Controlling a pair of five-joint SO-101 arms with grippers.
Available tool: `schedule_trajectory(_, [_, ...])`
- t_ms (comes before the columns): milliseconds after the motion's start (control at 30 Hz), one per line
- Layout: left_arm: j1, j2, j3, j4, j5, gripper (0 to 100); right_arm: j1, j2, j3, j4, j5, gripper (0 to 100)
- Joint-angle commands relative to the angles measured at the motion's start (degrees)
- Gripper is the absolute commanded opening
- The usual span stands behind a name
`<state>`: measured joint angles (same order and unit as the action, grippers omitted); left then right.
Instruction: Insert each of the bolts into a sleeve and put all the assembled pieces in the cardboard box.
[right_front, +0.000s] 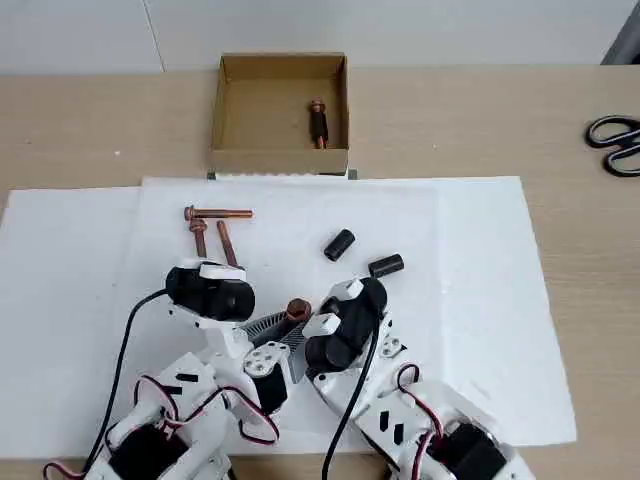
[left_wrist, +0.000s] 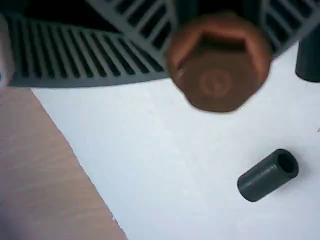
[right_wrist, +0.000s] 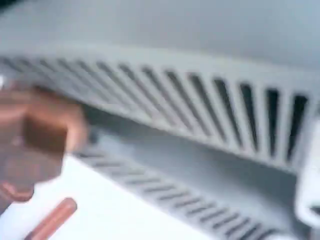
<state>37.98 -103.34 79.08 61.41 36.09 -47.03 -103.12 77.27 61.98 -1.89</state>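
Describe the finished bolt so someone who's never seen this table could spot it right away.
Look at the cardboard box beyond the far edge of the white sheet. Inside, near its right wall, lies a copper bolt. Unlike the bare bolts lying on the sheet, it wears a black sleeve around its shank.

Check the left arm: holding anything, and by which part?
The left gripper holds a bolt; its fingers grip behind the head, apparently on the shank.

Blk scissors (right_front: 615, 145) at far right edge of wooden worktop (right_front: 90, 120); white paper sheets (right_front: 470, 300) over worktop's mid.
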Motion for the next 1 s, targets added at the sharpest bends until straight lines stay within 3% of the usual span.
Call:
schedule_trajectory(0, [0.09,-0.44,-0.22,0.09,-0.26,1,-0.04,-0.4,-1.32,-1.98,-0.09,0.3])
schedule_trajectory(100, [0.0,-0.44,-0.22,0.0,-0.35,3,-0.04,-0.4,-1.23,-1.8,-0.09,0.3])
schedule_trajectory(333, [-0.26,-0.26,-0.22,0.0,-1.67,23,0.04,-0.4,-1.23,-1.71,-0.09,0.3])
schedule_trajectory(567, [-0.79,-0.35,-0.75,0.0,-3.6,23,0.13,-0.4,-1.14,-1.71,-0.09,0.3])
schedule_trajectory(867, [-9.67,-0.26,-8.04,-0.35,-9.23,23,0.22,-0.4,-1.14,-1.63,-0.18,0.3])
schedule_trajectory(967, [-12.04,-0.44,-8.22,1.23,-9.76,12,0.31,-0.4,-1.14,-1.63,-0.18,0.3])
